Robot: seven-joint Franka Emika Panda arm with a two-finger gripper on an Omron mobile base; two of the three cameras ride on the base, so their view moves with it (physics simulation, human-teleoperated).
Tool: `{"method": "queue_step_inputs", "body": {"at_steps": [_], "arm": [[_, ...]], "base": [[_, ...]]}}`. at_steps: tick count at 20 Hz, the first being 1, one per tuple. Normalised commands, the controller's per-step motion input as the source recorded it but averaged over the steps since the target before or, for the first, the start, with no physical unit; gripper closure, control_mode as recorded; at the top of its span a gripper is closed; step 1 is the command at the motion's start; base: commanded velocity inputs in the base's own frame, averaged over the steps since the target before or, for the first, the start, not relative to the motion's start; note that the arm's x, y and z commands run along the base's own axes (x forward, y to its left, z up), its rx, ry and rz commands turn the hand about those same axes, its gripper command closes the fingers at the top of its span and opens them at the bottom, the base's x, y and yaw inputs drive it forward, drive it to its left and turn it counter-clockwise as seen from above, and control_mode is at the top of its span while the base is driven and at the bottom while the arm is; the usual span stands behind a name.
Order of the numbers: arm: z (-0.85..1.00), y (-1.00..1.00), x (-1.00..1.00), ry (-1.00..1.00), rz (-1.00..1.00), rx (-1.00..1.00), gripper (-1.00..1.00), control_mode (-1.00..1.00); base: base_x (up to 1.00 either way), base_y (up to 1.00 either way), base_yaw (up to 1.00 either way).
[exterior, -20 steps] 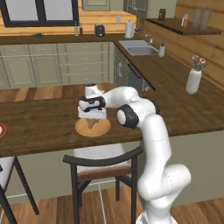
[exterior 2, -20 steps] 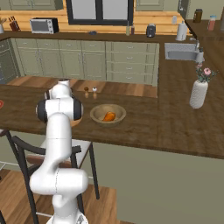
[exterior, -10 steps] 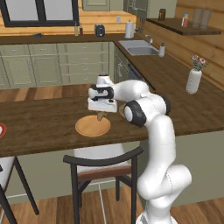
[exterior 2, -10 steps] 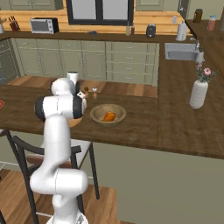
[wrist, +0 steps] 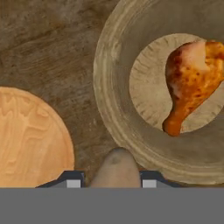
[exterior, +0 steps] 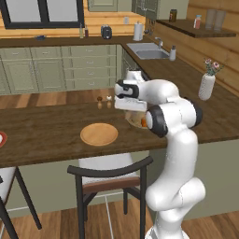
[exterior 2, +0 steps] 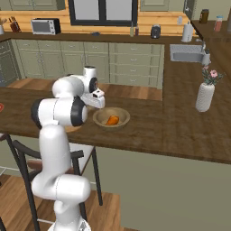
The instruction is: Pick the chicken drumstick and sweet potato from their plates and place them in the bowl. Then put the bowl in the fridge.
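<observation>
The hand view looks down on the wooden bowl (wrist: 118,109), with the glossy chicken drumstick (wrist: 190,81) lying inside it. A dull brown sweet potato (wrist: 116,168) sits between the fingertips of my gripper (wrist: 111,181), which is shut on it just outside the bowl's near rim. Left of the bowl lies the flat wooden plate (wrist: 26,140), bare. From the left base the gripper (exterior: 128,107) hangs over the bowl (exterior: 134,121), right of the wooden plate (exterior: 99,134). The white red-rimmed plate (exterior: 1,138) is at the far left edge. The fridge is out of view.
Salt and pepper shakers (exterior: 103,101) stand behind the wooden plate. A white vase with flowers (exterior 2: 205,95) stands at the counter's right end. A dark chair (exterior: 112,172) is tucked under the counter's front edge. The bowl (exterior 2: 111,118) shows beside my arm.
My gripper shut on the sweet potato at the wooden plate, lifted it off, and carried it right to the bowl's rim. The wooden plate is now bare.
</observation>
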Motion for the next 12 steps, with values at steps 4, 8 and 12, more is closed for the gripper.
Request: {"method": "queue_step_inputs", "body": {"at_steps": [4,8,12], "arm": [[-0.02,-0.95,-0.24,-0.16,0.0,-0.07,1.0,-1.0],[0.0,-0.81,-0.02,-0.1,0.0,-0.03,1.0,-1.0],[-0.08,-0.31,0.13,-0.01,0.0,0.0,1.0,-1.0]], "base": [[0.0,0.0,0.0],[0.0,0.0,0.0],[0.0,0.0,0.0]]}}
